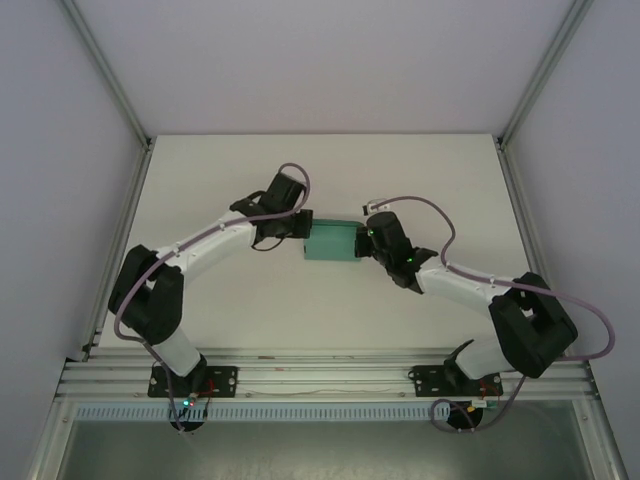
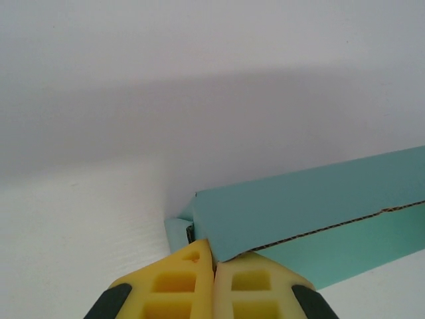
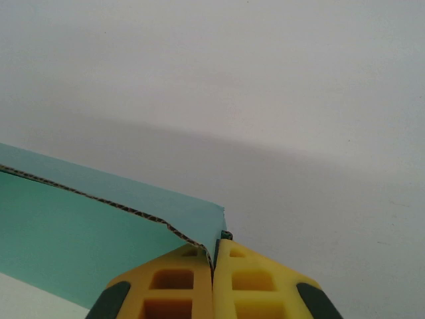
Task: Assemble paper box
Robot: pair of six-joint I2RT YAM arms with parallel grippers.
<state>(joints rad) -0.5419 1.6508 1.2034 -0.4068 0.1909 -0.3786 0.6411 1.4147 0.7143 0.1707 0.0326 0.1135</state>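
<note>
Since the box (image 1: 332,242) is held at both ends on the desk (image 1: 320,170), its long axis spans from the left fingers (image 2: 174,284) to the right fingers (image 3: 247,279). Each pair is clamped on an end corner. Card: thin, teal, matte, flat-walled, with a corrugated raw edge.

So my left gripper (image 1: 302,228) and right gripper (image 1: 365,239) each meet one end of the teal paper box (image 1: 332,244), mid-table (image 1: 330,170).
</note>
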